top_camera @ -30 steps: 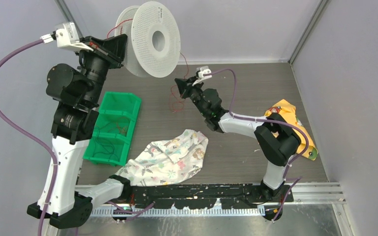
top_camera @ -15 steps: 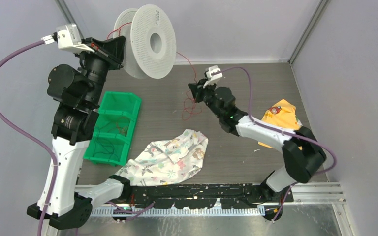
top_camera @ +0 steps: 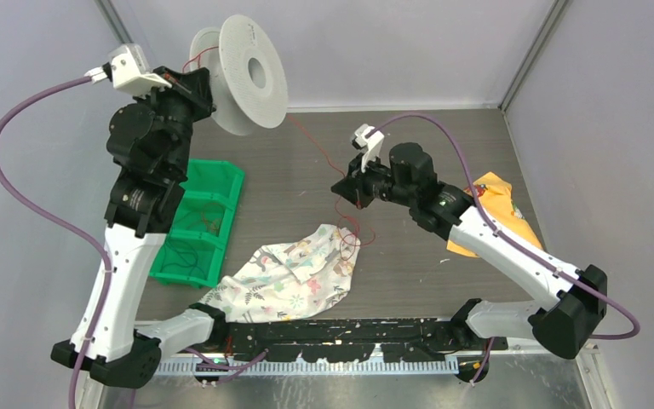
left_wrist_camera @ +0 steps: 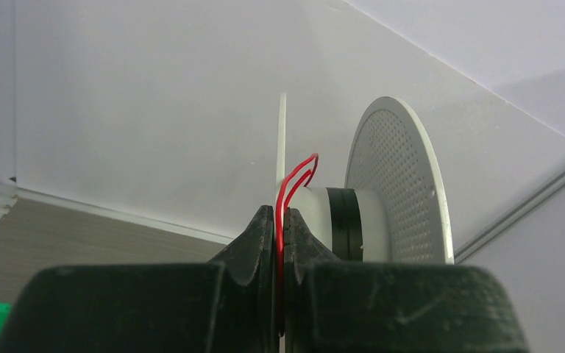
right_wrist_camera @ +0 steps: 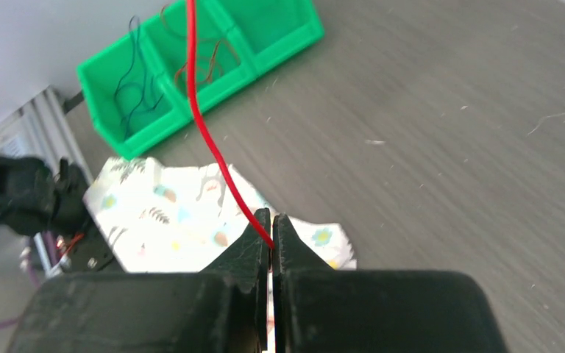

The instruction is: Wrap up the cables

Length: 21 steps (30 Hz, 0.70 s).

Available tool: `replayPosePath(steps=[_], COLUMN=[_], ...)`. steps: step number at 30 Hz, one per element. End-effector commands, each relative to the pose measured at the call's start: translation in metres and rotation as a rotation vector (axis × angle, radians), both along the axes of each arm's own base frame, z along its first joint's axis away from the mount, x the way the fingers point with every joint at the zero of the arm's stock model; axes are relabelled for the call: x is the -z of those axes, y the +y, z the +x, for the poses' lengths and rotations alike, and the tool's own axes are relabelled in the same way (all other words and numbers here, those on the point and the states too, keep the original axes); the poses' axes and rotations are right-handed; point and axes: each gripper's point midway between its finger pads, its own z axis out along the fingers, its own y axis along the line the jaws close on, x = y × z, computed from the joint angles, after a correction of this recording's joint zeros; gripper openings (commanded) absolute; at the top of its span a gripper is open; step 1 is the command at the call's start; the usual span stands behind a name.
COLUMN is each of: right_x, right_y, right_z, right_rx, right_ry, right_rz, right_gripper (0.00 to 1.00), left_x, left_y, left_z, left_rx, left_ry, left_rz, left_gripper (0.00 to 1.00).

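Well, we have the left gripper (left_wrist_camera: 278, 220) pressed together on the left flange of the white spool (top_camera: 247, 77), which it holds up at the far left, and a loop of the red wire (right_wrist_camera: 192, 73) is caught in the same pinch. The right gripper (right_wrist_camera: 271, 220) is closed on that wire too, out over the middle of the table (top_camera: 443, 145). From there the strand runs up to the spool, while loose coils trail down to the table at the right edge of the patterned cloth (top_camera: 294, 273). To wind well, we judge, the right arm should hold the strand lightly taut and steer it between the two flanges onto the hub, not over a rim. It should also draw the slack clear of the cloth so nothing snags. As for writing, we can read none: spool, cloth and green bin (top_camera: 235, 192) show no legible label or brand.
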Motion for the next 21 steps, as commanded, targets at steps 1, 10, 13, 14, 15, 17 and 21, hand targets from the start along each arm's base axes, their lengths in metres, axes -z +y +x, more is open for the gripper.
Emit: replayPosePath(steps=[1, 10, 13, 14, 15, 17, 21], right_x=[-0.025, -0.038, -0.051, -0.056, -0.062, -0.073, -0.096], right_y=[0.006, 0.047, 0.054, 0.055, 0.055, 0.053, 0.045], right_z=[-0.040, -0.085, -0.089, -0.087, -0.084, -0.072, -0.045], right_rx=[-0.181, -0.401, -0.442, -0.448, -0.446, -0.407, -0.309], right_ry=[0.029, -0.036, -0.112, -0.141, -0.179, -0.261, -0.434], right_rz=[-0.057, -0.237, -0.253, -0.257, -0.260, -0.277, -0.325], right_gripper=[0.01, 0.01, 0.01, 0.01, 0.00, 0.00, 0.00], left_x=[-0.020, 0.032, 0.051, 0.058, 0.065, 0.078, 0.103], left_y=[0.014, 0.020, 0.009, 0.004, -0.002, -0.016, -0.039], left_z=[0.006, 0.045, 0.055, 0.057, 0.060, 0.062, 0.060], left_rx=[-0.079, -0.206, -0.197, -0.187, -0.172, -0.124, -0.017], left_ry=[-0.082, 0.086, 0.144, 0.169, 0.188, 0.220, 0.278], left_rz=[-0.114, -0.082, 0.010, 0.042, 0.074, 0.141, 0.255], left_gripper=[0.00, 0.00, 0.00, 0.01, 0.00, 0.01, 0.01])
